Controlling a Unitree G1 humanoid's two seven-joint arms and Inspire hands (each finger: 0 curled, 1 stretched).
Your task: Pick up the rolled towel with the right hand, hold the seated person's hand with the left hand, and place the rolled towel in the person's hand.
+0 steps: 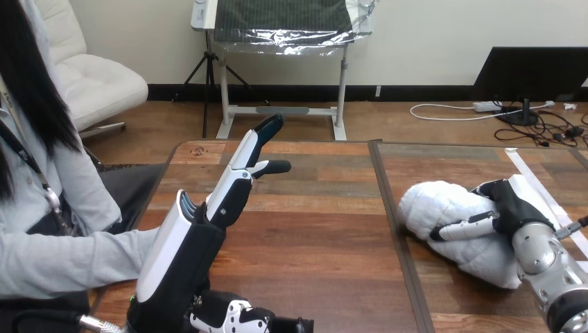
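My right hand (509, 207) has its fingers and thumb curled round the rolled towel (444, 207), which lies on the table (312, 236) at my right. My left hand (230, 193) is raised with straight fingers, just beside the person's sleeve (83, 257).

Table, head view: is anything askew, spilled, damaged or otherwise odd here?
Nothing stands out. The towel lies rolled on the right part of the table, with the right hand curled on it. The left hand is raised and open beside the person's sleeve. No spill or damage shows.
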